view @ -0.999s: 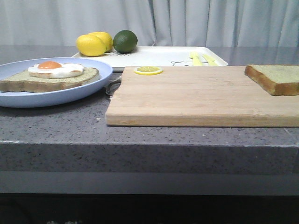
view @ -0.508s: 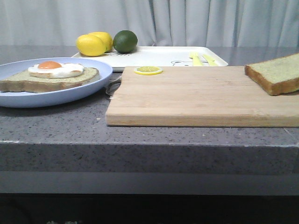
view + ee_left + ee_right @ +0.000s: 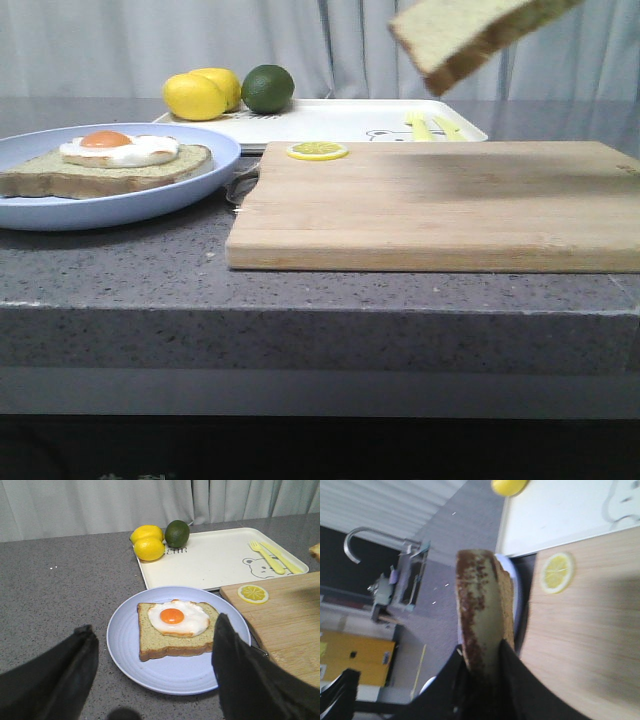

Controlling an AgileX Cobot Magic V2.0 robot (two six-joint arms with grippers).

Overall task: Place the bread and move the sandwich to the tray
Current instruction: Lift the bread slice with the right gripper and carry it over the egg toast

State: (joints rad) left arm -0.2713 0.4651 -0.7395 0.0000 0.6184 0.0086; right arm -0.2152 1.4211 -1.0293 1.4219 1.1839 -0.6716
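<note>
Grey speckled bench (image 3: 120, 270) with pale curtains behind it, pretty plain setup. Through the right wrist view you can also spot a sink faucet and some yellow cabinetry way off in the room.

Right now the bread (image 3: 470, 30) is up in the air above the wooden cutting board (image 3: 430, 205), tilted, pinched on edge by the right gripper (image 3: 485, 652), whose fingers are clamped on the crust. The gripper itself is out of shot in the front view. The left gripper (image 3: 150, 680) hangs over the blue plate (image 3: 125, 645) with its fingers spread wide and nothing between them. On that plate sits the bottom slice with the fried egg (image 3: 177, 617), so the sandwich isn't finished yet. The white tray (image 3: 215, 560) is further back, with two lemons (image 3: 147, 542) and a lime (image 3: 177, 533) at one corner and a yellow fork and knife (image 3: 272, 557) on it. A lemon slice (image 3: 318, 151) lies on the board's corner.

What worries me: the bread is only held by a thin edge and it's tilted, so it could swivel or slip out mid-carry. If it comes down crooked it'll slide off the egg, or shove the egg off the lower slice. And later, that cutlery may crowd the plate's landing spot on the tray.
</note>
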